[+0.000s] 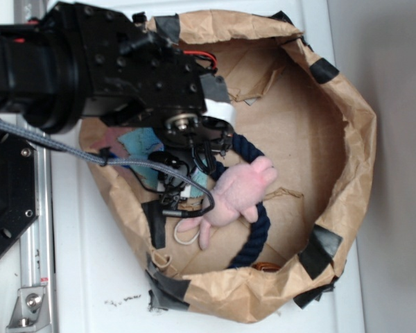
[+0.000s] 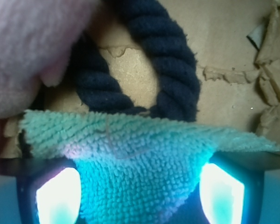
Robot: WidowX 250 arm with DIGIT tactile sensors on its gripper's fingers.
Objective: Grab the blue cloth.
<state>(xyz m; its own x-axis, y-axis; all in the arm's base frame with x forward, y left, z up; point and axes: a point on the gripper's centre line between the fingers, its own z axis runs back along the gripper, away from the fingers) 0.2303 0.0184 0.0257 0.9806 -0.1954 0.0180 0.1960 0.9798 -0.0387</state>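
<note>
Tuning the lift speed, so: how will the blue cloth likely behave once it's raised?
The blue cloth is looped terry already creased and drooping between the gripper fingers, so it is probably floppy and light. Its fuzzy pile should resist slipping. It drapes against the rope ring, so a trailing edge might drag there.

Contents by count — one blue cloth (image 2: 130,158), one navy rope ring (image 1: 258,208), one pink plush toy (image 1: 237,192), one brown paper bag (image 1: 347,139) — plus one gripper (image 1: 184,177).
</note>
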